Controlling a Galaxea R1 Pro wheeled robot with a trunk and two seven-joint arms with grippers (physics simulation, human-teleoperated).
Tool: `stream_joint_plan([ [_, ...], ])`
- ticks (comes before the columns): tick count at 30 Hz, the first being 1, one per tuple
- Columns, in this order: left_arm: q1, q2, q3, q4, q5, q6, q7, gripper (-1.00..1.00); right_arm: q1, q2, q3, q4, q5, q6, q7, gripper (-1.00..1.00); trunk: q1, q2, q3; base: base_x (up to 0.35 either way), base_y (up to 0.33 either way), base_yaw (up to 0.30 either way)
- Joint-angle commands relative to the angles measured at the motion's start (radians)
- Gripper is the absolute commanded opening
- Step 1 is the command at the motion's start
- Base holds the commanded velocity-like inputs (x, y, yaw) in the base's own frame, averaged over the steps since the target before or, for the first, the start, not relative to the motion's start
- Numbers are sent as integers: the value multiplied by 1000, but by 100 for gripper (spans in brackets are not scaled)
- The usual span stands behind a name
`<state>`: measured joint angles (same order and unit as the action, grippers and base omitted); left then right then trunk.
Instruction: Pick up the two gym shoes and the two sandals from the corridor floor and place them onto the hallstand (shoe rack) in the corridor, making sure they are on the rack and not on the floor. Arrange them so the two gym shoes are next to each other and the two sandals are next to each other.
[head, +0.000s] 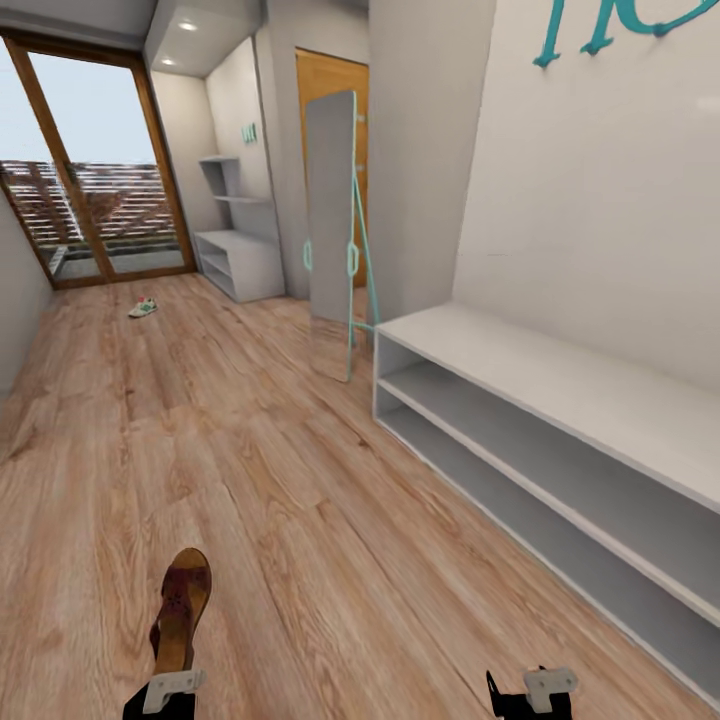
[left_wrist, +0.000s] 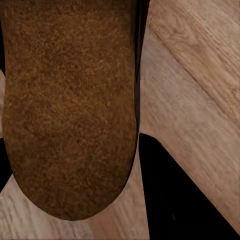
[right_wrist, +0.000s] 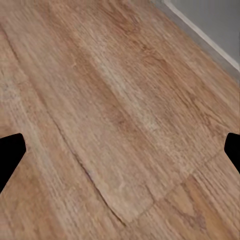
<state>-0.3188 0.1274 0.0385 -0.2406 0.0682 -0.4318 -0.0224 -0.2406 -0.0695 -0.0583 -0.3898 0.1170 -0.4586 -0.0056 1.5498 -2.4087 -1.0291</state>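
Both grippers are black with pale grey, bracket-shaped plates on top. The left gripper (head: 165, 695) shows one plate. The right gripper (head: 532, 692) has a pointed black finger beside its plate

Both grippers sit cut off by the head view's lower edge — the left gripper (head: 165, 695) under the sandal (head: 181, 610), the right gripper (head: 530, 695) showing its fingers up to the tips. The teal lettering (head: 610, 25) is clipped at the top, unreadable. The far gym shoe (head: 143, 308) is too small for detail — likewise the mint letters (head: 248, 132).
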Motion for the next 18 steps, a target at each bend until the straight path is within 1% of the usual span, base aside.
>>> stream_joint_plan([
  [1,-1,0,1,1,4,-2,-2,-100,0,1,-6,0,10,-3,-1,100,0,0,-2,296,181,224],
  [12,0,0,0,1,20,-2,-2,-100,0,1,-6,0,10,-3,0,100,0,0,-13,290,194,223],
  [18,0,0,0,1,21,-2,-2,-100,0,1,-6,0,10,-3,0,100,0,0,-19,316,94,223],
])
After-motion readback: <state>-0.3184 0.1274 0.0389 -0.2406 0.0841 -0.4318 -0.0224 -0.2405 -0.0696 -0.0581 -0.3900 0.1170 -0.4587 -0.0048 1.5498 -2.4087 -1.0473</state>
